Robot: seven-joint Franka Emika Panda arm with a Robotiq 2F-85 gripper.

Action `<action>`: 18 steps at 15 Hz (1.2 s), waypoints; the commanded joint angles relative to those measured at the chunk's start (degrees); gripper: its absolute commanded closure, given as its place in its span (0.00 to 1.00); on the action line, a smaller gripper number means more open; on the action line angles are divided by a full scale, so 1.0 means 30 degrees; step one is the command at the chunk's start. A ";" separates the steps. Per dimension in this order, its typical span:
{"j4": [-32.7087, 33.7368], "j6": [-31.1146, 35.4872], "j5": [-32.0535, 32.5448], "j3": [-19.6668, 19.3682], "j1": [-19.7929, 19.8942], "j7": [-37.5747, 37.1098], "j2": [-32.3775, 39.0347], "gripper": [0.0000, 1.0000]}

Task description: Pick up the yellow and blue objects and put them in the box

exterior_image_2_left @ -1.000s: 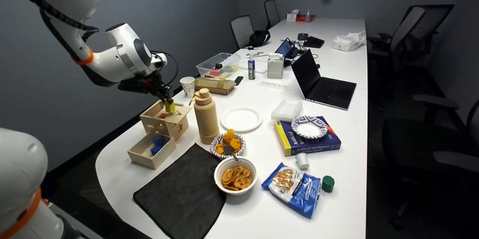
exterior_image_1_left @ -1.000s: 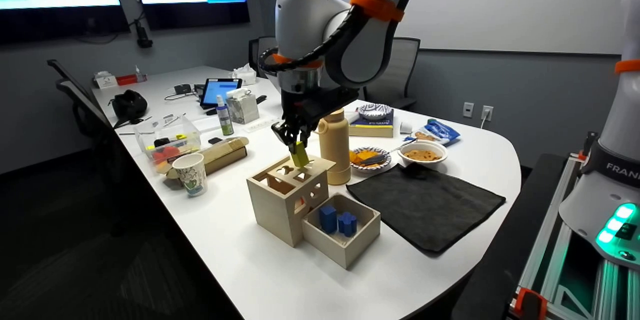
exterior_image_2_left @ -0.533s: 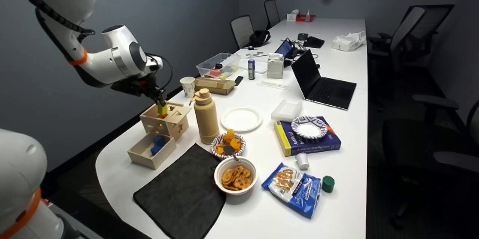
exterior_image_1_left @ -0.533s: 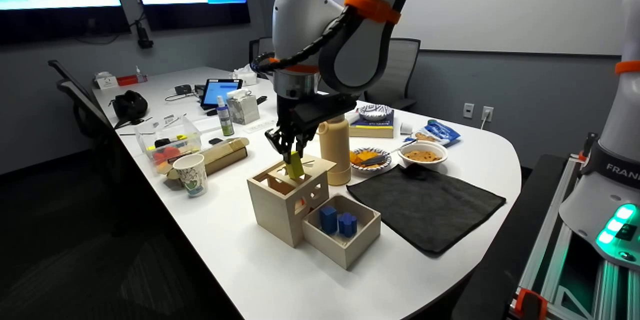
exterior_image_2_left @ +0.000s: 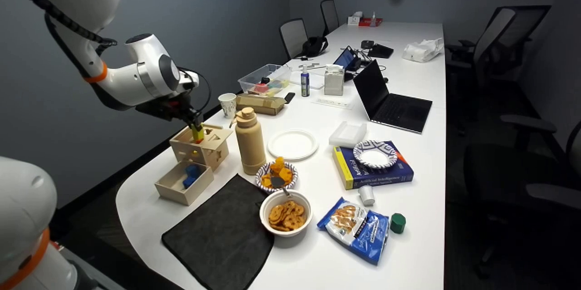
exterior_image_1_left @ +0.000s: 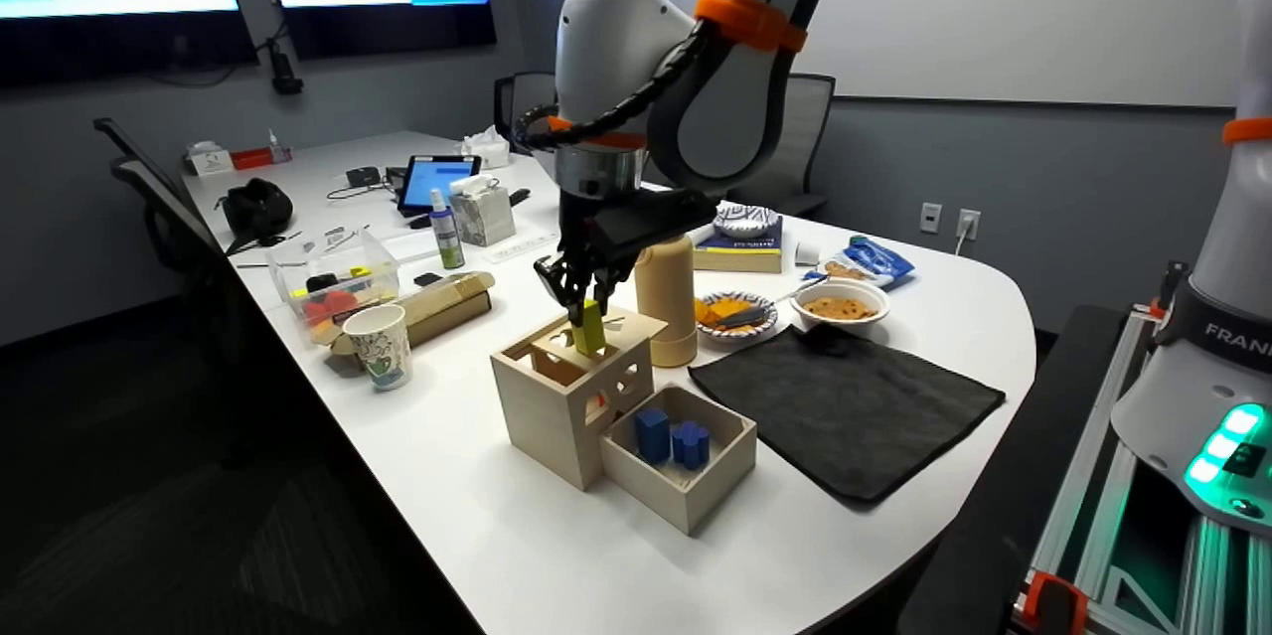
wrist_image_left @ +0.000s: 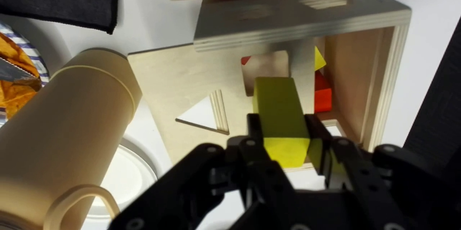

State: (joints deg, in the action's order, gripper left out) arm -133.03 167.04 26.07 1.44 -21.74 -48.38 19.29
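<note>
My gripper [exterior_image_1_left: 588, 305] is shut on a yellow block [exterior_image_1_left: 589, 331], held nearly upright over the lid of the tall wooden box [exterior_image_1_left: 542, 416]. In the wrist view the yellow block [wrist_image_left: 279, 109] sits between both fingers. Its lower end is at the near edge of a square hole [wrist_image_left: 266, 66] in the lid; I cannot tell if it touches. The lid is slid partly aside, leaving a gap. A red block [wrist_image_left: 323, 98] and a yellow piece [wrist_image_left: 319, 59] show inside the box. Two blue blocks [exterior_image_1_left: 652, 434] [exterior_image_1_left: 691, 445] are in the low tray.
The low wooden tray [exterior_image_1_left: 646, 496] touches the box. A tan bottle [exterior_image_1_left: 668, 302] stands close beside the box and gripper. A black cloth [exterior_image_1_left: 845, 416], a snack bowl [exterior_image_2_left: 286, 231], a patterned bowl [exterior_image_1_left: 735, 332] and a paper cup [exterior_image_1_left: 380, 347] are around.
My gripper has lowered the yellow block to the lid. It moved toward the lid's open gap, then slightly back. The box, tray and blue blocks have not moved.
</note>
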 commanded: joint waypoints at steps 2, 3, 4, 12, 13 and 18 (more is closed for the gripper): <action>-0.0883 0.1126 0.0107 -0.0305 -0.0023 -0.0352 -0.0330 0.89; -0.0980 0.1235 0.0075 -0.0308 -0.0040 -0.0354 -0.0353 0.89; -0.1089 0.1292 0.0031 -0.0278 -0.0048 -0.0355 -0.0383 0.89; -0.1685 0.1345 0.0191 -0.0461 -0.0333 -0.0691 -0.0788 0.89; -0.1702 0.1324 0.0220 -0.0480 -0.0353 -0.0731 -0.0821 0.89; -0.1990 0.1090 0.0119 -0.0294 -0.0368 -0.0688 -0.1248 0.89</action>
State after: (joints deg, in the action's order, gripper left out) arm -136.65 169.89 26.09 0.84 -22.18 -49.21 18.28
